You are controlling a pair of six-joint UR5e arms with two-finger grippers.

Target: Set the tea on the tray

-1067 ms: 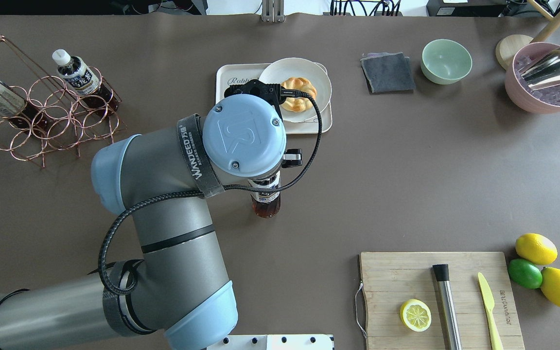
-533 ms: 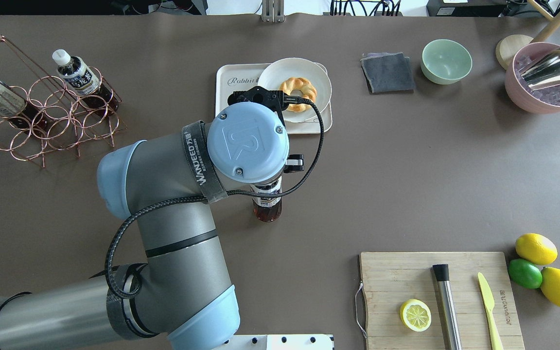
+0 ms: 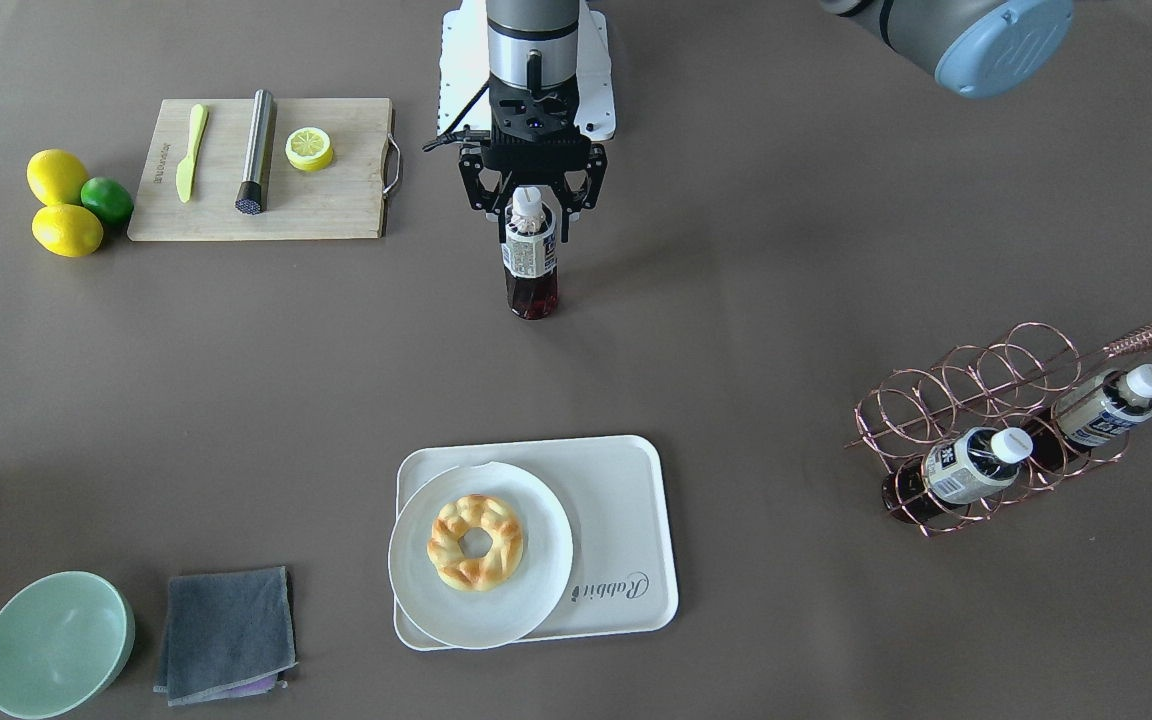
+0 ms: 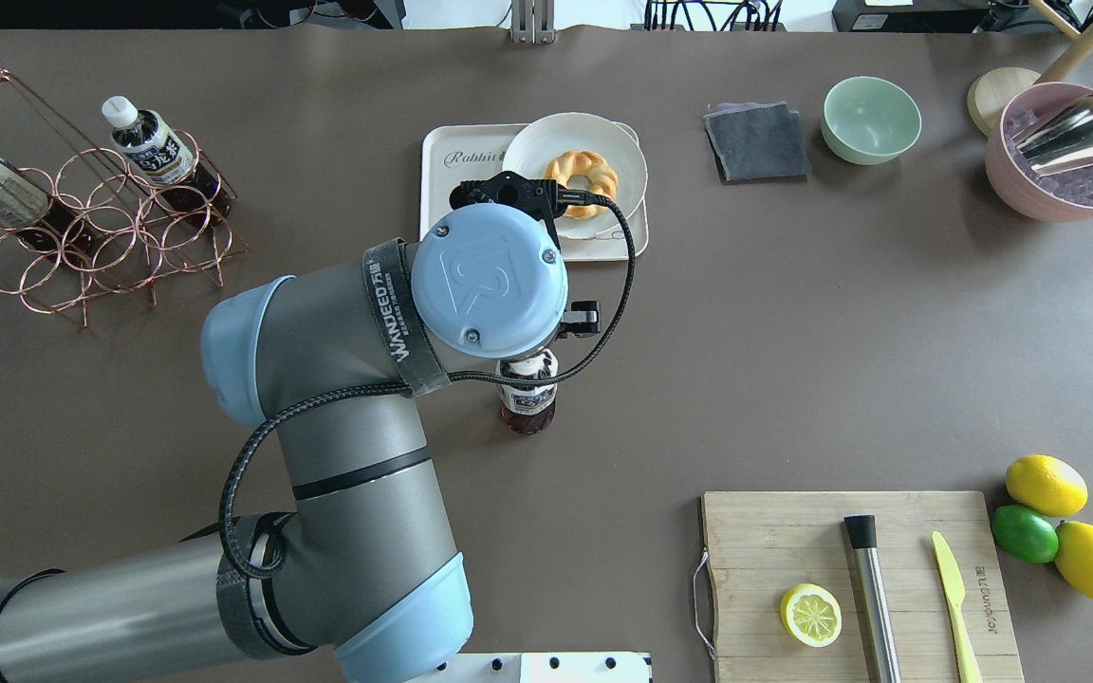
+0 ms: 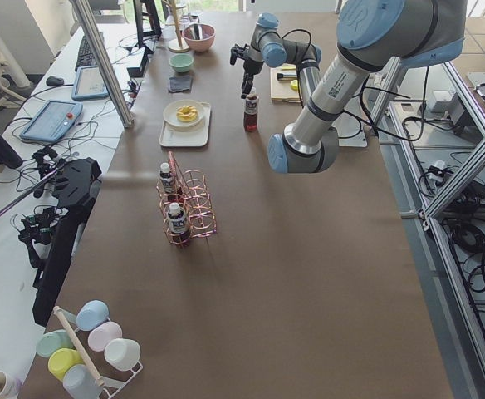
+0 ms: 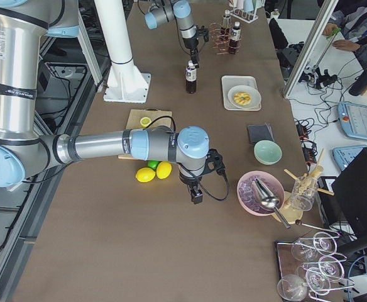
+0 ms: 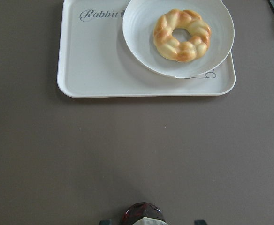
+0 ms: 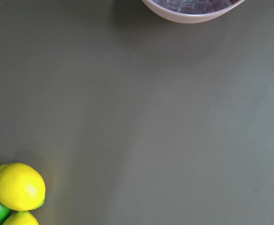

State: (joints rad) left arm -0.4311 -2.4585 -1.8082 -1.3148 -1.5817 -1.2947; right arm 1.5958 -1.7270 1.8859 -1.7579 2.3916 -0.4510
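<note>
Bottles (image 3: 531, 250): 3. One stands upper centre of the front view, two stand in the rack (image 3: 1146, 330) at right.
Rack: 1.
Tray (image 3: 626, 500): 1.
Plate (image 3: 546, 570): 1.
Ring pastry (image 3: 474, 541): 1.
Lemons (image 3: 57, 176): 2 whole.
Lemon half (image 3: 308, 148): 1.
Lime (image 3: 107, 199): 1.
Board (image 3: 336, 200): 1.
Knife (image 3: 192, 150): 1.
Steel rod (image 3: 256, 150): 1.
Bowls: 2, a green bowl (image 3: 56, 645) and a pink bowl (image 4: 1011, 180).
Scoop (image 4: 1078, 131): 1.
Cloth (image 3: 226, 630): 1.
Wooden disc (image 4: 992, 95): 1.
</note>
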